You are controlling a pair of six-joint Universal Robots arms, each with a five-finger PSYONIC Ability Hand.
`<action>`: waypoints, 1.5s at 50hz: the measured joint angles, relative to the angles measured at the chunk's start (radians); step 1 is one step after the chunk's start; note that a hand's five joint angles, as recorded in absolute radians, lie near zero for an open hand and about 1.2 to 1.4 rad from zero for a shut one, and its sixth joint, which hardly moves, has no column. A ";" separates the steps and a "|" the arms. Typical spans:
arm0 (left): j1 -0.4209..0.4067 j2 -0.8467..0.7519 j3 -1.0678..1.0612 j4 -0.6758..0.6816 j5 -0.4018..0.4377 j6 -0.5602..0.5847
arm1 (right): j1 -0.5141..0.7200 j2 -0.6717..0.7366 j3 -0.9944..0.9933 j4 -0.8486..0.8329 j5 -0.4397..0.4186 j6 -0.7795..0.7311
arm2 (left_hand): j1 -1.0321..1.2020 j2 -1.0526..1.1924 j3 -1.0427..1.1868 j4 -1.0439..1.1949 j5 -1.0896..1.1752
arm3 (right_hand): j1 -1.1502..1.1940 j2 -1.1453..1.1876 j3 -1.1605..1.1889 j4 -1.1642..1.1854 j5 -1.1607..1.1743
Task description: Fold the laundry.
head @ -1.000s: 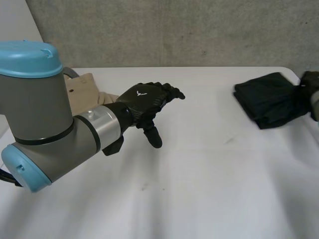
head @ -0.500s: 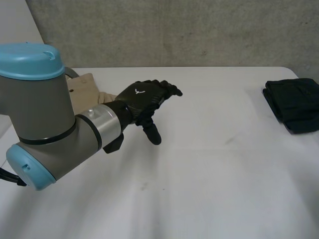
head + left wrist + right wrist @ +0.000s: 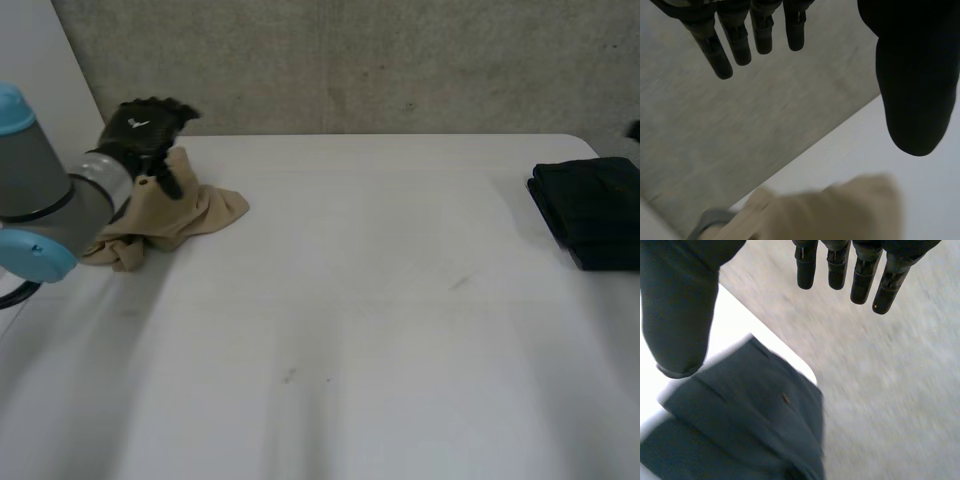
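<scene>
A crumpled beige garment (image 3: 190, 215) lies at the table's far left corner. My left hand (image 3: 145, 125) hovers over its far edge, open, with fingers (image 3: 740, 45) straight and thumb apart; the beige garment (image 3: 840, 215) lies below the palm, untouched. A folded black garment (image 3: 590, 210) rests at the table's right edge. My right hand (image 3: 680, 315) is open above the folded black garment (image 3: 750, 410), its fingers (image 3: 860, 280) straight and holding nothing.
The white table (image 3: 380, 300) stretches bare between the two garments. A grey concrete wall (image 3: 380, 60) runs behind the table's far edge. My left arm (image 3: 40, 210) sits at the left side, next to the beige garment.
My left arm has swung from the table's middle back to the left, over the beige garment. The black garment has shifted right, and my right hand has let it go and drawn away.
</scene>
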 measured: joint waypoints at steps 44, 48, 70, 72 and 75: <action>-0.103 0.077 -0.268 0.157 0.048 0.040 | 0.343 -0.411 0.620 -0.279 -0.015 -0.067 | 0.904 0.987 0.978 0.987 0.946 | 0.000 0.000 0.000 0.000 0.001; -0.247 0.219 -0.411 0.108 0.114 -0.091 | 0.344 -0.419 0.610 -0.279 -0.007 -0.062 | 0.904 0.992 0.984 0.993 0.946 | 0.000 0.000 0.000 0.000 0.001; -0.323 0.422 -0.539 -0.037 0.060 -0.077 | 0.414 -0.341 0.488 -0.186 -0.003 -0.063 | -0.033 -0.010 -0.008 -0.006 0.000 | 0.000 0.000 0.000 0.000 0.001; -0.292 0.450 -0.543 -0.040 0.045 -0.101 | 0.449 -0.324 0.465 -0.149 -0.010 -0.063 | -0.033 -0.010 -0.008 -0.006 0.000 | 0.000 0.000 0.000 0.000 0.001; -0.243 0.500 -0.560 -0.045 0.031 -0.144 | 0.503 -0.294 0.427 -0.089 -0.024 -0.063 | -0.033 -0.010 -0.008 -0.006 0.000 | 0.000 0.000 0.000 0.000 0.001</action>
